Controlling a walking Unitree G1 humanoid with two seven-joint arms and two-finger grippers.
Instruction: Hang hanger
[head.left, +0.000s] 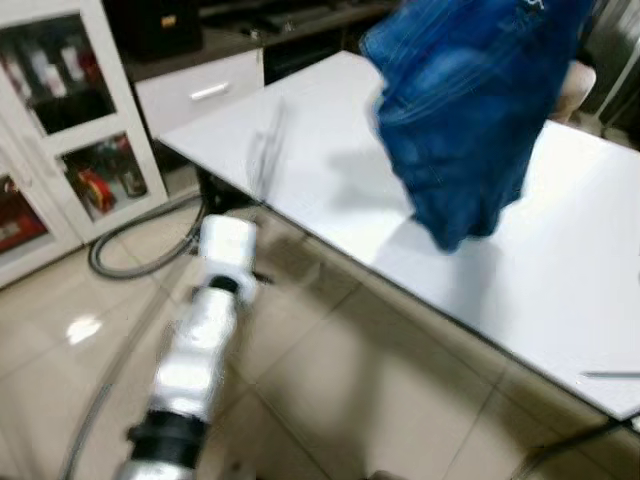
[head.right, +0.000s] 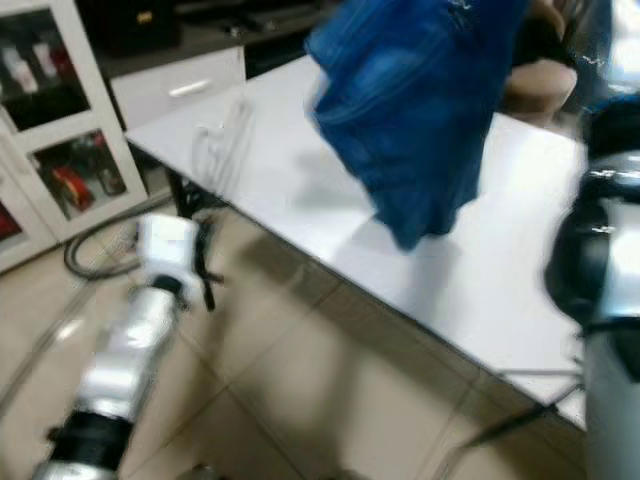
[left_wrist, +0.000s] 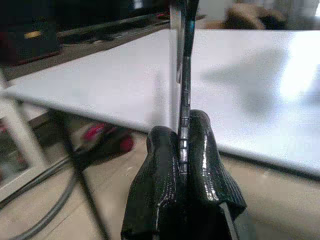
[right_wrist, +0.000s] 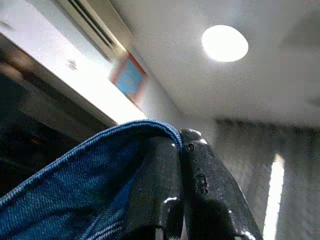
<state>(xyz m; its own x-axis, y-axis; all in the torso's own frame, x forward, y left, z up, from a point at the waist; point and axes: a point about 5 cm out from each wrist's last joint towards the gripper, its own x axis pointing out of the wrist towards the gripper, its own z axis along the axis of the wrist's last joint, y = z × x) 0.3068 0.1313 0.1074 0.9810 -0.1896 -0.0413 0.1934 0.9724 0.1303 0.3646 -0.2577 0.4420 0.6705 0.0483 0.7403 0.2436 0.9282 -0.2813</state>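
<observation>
In the left eye view we see our left arm reaching toward the near corner of the white table (head.left: 560, 290), where a thin wire hanger (head.left: 265, 150), blurred, stands up from the edge; blue jeans (head.left: 465, 110) hang above the table.

The right eye view shows the same layout.

In the left wrist view our left gripper (left_wrist: 183, 145) has its fingers pressed together on the hanger, whose long axis runs straight ahead.

In the right wrist view our right gripper (right_wrist: 180, 150) pinches the jeans' hem, raised toward the ceiling.

Jeans (head.left: 465, 110) hang over table (head.left: 560, 280); hanger (head.left: 265, 150) prob. at its left end, cabinet (head.left: 60, 130) further left.
</observation>
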